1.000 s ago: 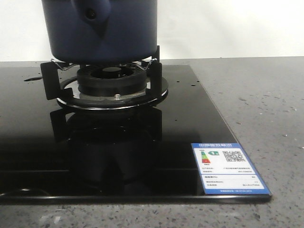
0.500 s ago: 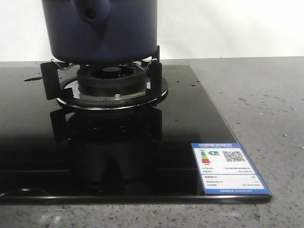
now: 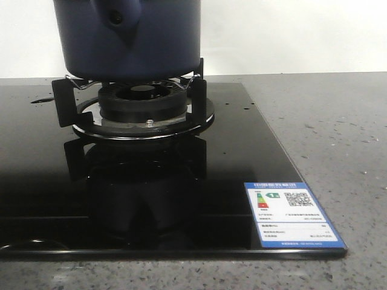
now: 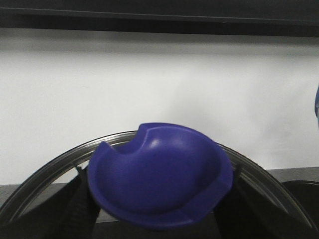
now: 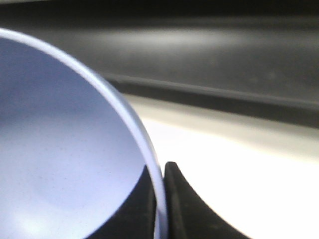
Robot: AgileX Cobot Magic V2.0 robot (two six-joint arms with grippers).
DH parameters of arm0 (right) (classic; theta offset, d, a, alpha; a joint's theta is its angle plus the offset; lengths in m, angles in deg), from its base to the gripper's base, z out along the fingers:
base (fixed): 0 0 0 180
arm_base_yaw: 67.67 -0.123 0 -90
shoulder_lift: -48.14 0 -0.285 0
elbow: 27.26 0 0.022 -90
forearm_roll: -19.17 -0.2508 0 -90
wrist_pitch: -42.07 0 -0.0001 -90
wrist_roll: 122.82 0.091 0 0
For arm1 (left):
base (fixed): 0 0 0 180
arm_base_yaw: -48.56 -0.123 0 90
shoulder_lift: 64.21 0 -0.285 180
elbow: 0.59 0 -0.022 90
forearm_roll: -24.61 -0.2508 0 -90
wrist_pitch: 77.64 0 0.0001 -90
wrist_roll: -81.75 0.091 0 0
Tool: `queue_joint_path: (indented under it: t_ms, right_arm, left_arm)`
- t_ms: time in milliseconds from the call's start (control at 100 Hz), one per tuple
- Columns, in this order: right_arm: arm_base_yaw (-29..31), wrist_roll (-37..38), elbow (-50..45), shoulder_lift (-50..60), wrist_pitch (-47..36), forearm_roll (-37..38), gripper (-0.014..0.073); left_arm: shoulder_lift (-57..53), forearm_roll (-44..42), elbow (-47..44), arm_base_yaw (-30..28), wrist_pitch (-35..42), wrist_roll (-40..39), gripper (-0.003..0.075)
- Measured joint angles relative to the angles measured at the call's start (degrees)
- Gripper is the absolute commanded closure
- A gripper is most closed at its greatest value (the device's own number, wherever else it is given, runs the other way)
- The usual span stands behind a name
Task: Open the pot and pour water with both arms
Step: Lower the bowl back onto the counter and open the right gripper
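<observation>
The dark navy pot (image 3: pixel 127 42) stands on the burner (image 3: pixel 142 106) at the back left, its handle socket (image 3: pixel 118 15) facing me; its top is cut off by the frame. Neither gripper shows in the front view. My left gripper (image 4: pixel 157 201) is shut on the blue knob (image 4: pixel 159 174) of a glass lid (image 4: pixel 45 169) with a metal rim, held up in front of a white wall. My right gripper (image 5: pixel 160 209) is shut on the rim of a light-blue bowl (image 5: pixel 60 149), one finger inside and one outside. The bowl is empty.
The black glass stove top (image 3: pixel 36 181) fills the left and middle of the grey speckled counter (image 3: pixel 338 133). A blue-and-white energy label (image 3: pixel 293 214) sits on the stove's front right corner. Black pot supports stick up around the burner.
</observation>
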Motion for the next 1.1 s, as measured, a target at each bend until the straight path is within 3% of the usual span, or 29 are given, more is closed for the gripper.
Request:
queue_joint_path:
  t_ms: [270,410,480,700,1100]
  right_arm:
    - [17.6,3.8,14.0,3.1,51.0,-4.4,0.0636]
    - [27.0,5.5,14.8,3.0,71.2,-3.5,0.0636]
    - [30.1,5.6,13.4,2.8,77.4,-2.6,0.0636]
    - [33.6,5.9,3.4,1.8,80.1,-1.0,0.0636]
    - [33.7,5.9,-5.6,0.6,73.5,-0.6,0.0636]
  left_arm:
    - [0.5,0.5,1.8,11.3,1.8,0.0,0.0352]
    - [2.3,0.5,1.8,17.4,4.1,0.0,0.0352]
    - [3.3,0.6,1.8,20.1,5.4,0.0,0.0352]
    - [6.5,0.6,1.8,25.5,8.1,0.0,0.0352]
    - [7.9,0.6,1.8,25.7,9.3,0.0,0.0352]
